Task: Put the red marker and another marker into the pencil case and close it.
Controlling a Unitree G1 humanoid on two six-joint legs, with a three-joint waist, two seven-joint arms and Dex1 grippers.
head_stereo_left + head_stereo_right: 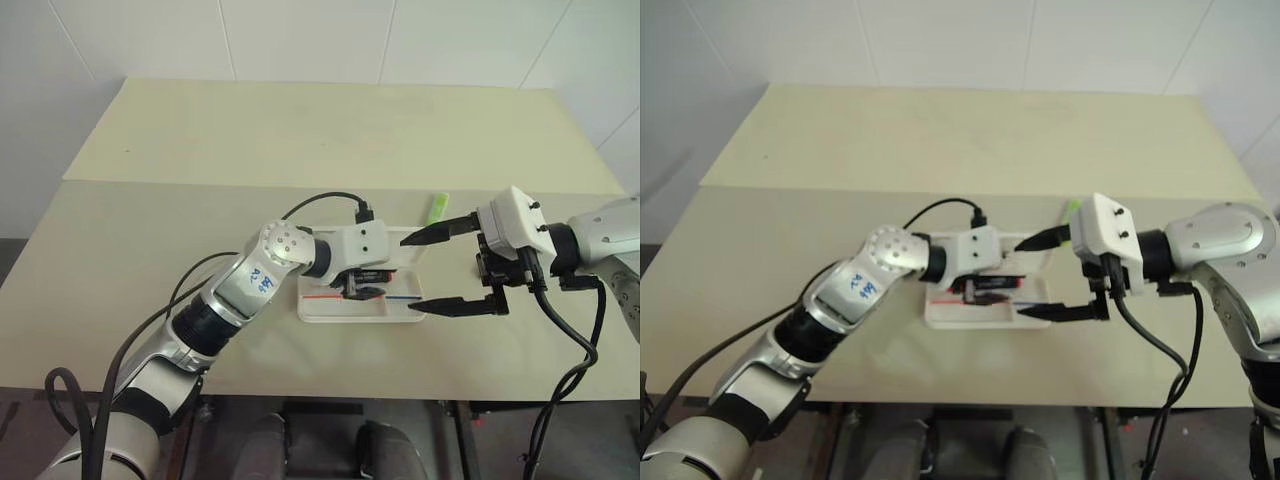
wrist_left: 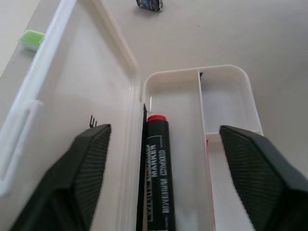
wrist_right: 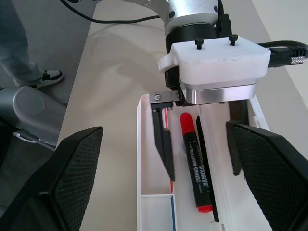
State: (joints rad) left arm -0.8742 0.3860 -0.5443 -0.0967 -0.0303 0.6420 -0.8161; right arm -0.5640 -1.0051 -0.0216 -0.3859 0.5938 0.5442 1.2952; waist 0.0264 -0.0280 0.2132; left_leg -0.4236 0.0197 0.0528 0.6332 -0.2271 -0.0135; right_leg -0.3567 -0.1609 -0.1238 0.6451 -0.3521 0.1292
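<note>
**Red marker in the case, green one next**

The worktop [image 1: 200, 150] is a broad, pale beige slab, matte and smooth, with a seam running across it. On it, in front of me, the pencil case [image 1: 360, 312] lies open: a white, glossy plastic box with rounded corners, thin walls, a small divided compartment at one end and a red and blue line printed inside. Its lid lies folded back flat on the far side.

My left hand [image 3: 199, 144] hangs over the case with its black, ribbed fingers spread wide and gripping nothing. My right hand [image 1: 440, 270] waits just beside the case's right end, fingers also wide and empty.

The red marker [image 3: 195, 161] lies loose in the main tray, along the case's length, close to the hinge side: a slim black barrel with white lettering and red ends.

The green marker [image 1: 436, 208], short, stubby and bright lime, rests on the worktop just beyond the case's far right corner, apart from both hands.

I judge the first marker placed. To do the next part well, I would lift the left hand straight up so the fingers do not drag the marker or tip the light case, then send the right hand, the nearer one, to the green marker, closing across its barrel.
</note>
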